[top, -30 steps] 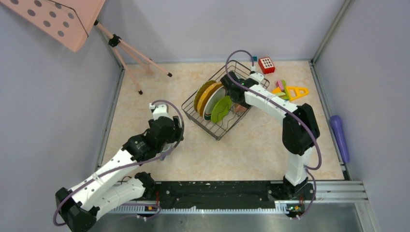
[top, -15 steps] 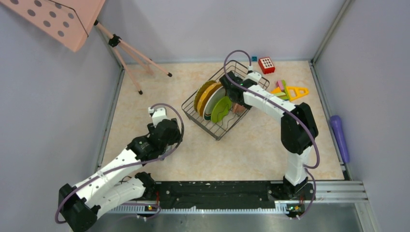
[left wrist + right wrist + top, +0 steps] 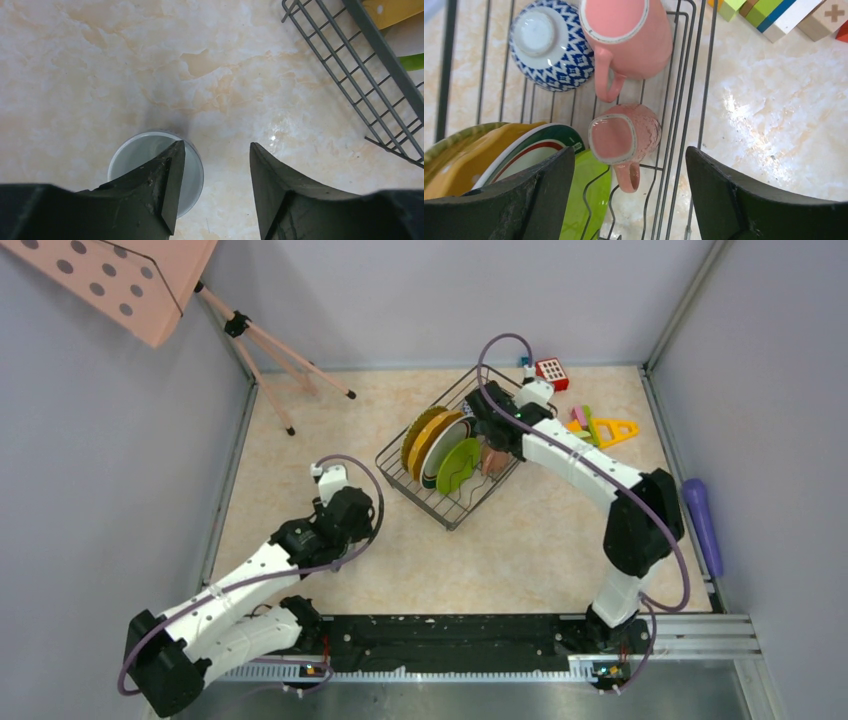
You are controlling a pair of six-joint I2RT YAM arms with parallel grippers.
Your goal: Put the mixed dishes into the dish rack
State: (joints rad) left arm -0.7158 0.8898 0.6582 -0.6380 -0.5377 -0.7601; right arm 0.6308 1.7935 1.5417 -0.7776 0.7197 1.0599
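The dish rack [image 3: 448, 502] holds the yellow ribbed plate [image 3: 420, 433], the white plate with dark green rim [image 3: 440, 448] and the lime-green plate [image 3: 458, 465] on edge. In the right wrist view the rack [image 3: 704, 95] also holds the patterned bowl [image 3: 551, 47] upside down and two pink mugs [image 3: 626, 35] [image 3: 624, 135]. My right gripper [image 3: 629, 152] is open above the nearer pink mug, not touching it. My left gripper [image 3: 215, 147] is open low over the table. Its left finger [image 3: 160, 190] is over the grey mug [image 3: 135, 155] and its right finger is outside it.
Colourful toy blocks [image 3: 600, 428] and a red block [image 3: 551, 373] lie right of and behind the rack. A purple cylinder [image 3: 700, 520] lies along the right wall. A pink dotted board on a tripod [image 3: 130, 280] stands at the back left.
My right gripper has risen slightly over the rack's mug end. My left arm has drawn a little nearer and lower over the grey mug.
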